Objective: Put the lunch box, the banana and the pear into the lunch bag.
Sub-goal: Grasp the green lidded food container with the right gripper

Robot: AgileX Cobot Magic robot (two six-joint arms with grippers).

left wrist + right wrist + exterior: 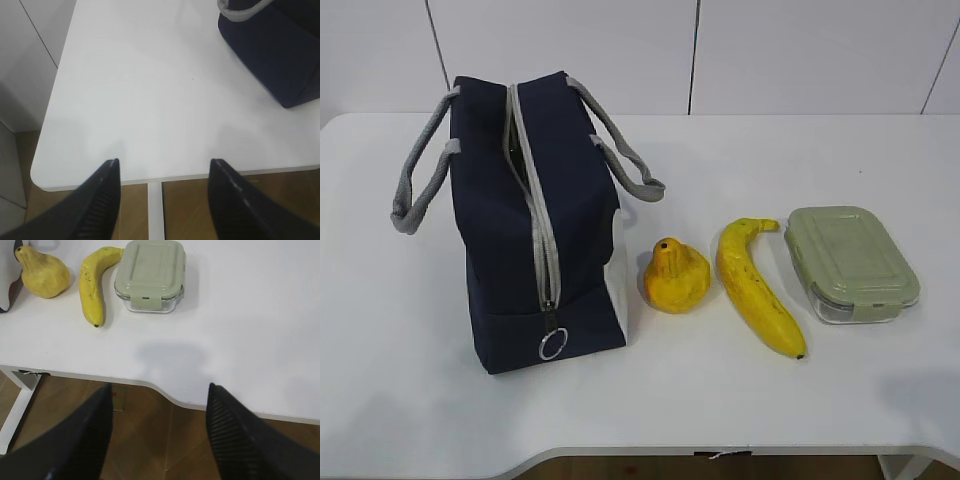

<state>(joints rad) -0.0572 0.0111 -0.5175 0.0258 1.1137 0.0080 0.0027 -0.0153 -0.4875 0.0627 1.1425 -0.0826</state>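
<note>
The navy lunch bag [535, 215] stands on the left of the white table, its zipper mostly shut with the ring pull [552, 345] at the near end. The pear [676, 276], the banana [755, 287] and the green-lidded lunch box [850, 262] lie in a row to its right. The right wrist view shows the pear [44, 274], banana [93, 285] and lunch box [151, 274] ahead of my open, empty right gripper [159, 392] at the table's front edge. My left gripper [165, 167] is open and empty at the front left edge; a bag corner [280, 50] shows far right.
The white table [740, 400] has a curved cut-out in its front edge [170, 395]. A white table leg [155, 210] and brown floor lie below the front edge. White wall panels stand behind the table. Neither arm shows in the exterior view.
</note>
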